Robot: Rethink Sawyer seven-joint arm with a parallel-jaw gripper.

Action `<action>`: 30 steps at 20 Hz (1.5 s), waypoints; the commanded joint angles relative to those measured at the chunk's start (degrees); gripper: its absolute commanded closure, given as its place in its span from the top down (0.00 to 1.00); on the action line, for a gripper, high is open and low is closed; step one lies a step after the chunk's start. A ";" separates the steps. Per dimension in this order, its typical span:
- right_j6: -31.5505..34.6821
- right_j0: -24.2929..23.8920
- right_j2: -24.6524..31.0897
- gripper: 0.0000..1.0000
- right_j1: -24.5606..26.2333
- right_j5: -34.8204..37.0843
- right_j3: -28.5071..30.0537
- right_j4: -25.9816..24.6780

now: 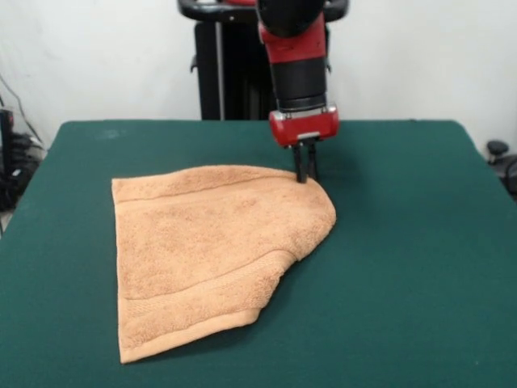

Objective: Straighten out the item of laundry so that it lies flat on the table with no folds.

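A white wall stands behind the green table, with my black pedestal at its far side. The towel lies left of centre, partly doubled over, its right side a rounded fold and a ribbed band running near its front edge. My gripper comes down at a slight tilt onto the towel's far right corner, fingers drawn close together, seemingly pinching the cloth there.

Red-black arm, dark pincer
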 commanded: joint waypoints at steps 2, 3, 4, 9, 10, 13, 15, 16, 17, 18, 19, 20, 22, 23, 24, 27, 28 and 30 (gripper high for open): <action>7.43 -4.75 15.62 0.00 1.79 13.82 2.13 -1.15; 6.25 -6.48 17.20 1.00 1.24 15.09 2.89 -0.67; 6.45 -7.02 17.98 1.00 0.93 16.02 3.13 -1.11; 4.48 -8.35 19.50 1.00 1.03 17.77 2.98 -0.47; 3.79 -8.49 19.51 1.00 1.23 17.72 2.80 0.05; 2.08 -8.19 18.84 1.00 2.42 17.07 1.75 1.91; 1.62 -7.94 18.22 1.00 3.13 16.29 1.40 2.67; 2.06 -8.58 18.97 1.00 2.44 16.98 1.89 1.99; 2.51 -9.21 19.72 1.00 1.76 17.66 2.38 1.32; 3.30 -10.55 21.31 1.00 0.58 18.93 3.18 -0.01; 3.72 -11.72 22.63 1.00 -0.41 20.13 4.00 -0.70; 4.26 -13.65 24.79 1.00 -1.92 21.86 5.00 -2.41; 4.28 -17.99 29.64 1.00 -3.38 24.76 6.77 -4.53; 2.65 -20.14 31.85 1.00 -4.31 26.77 7.63 -4.48; -0.18 -22.72 34.37 1.00 -4.96 29.19 8.48 -3.36; -6.53 -26.94 38.14 1.00 -5.34 33.27 8.60 0.83; -7.57 -27.17 38.28 1.00 -5.16 33.78 8.07 2.02; -8.13 -26.33 37.31 1.00 -3.91 34.14 5.95 3.63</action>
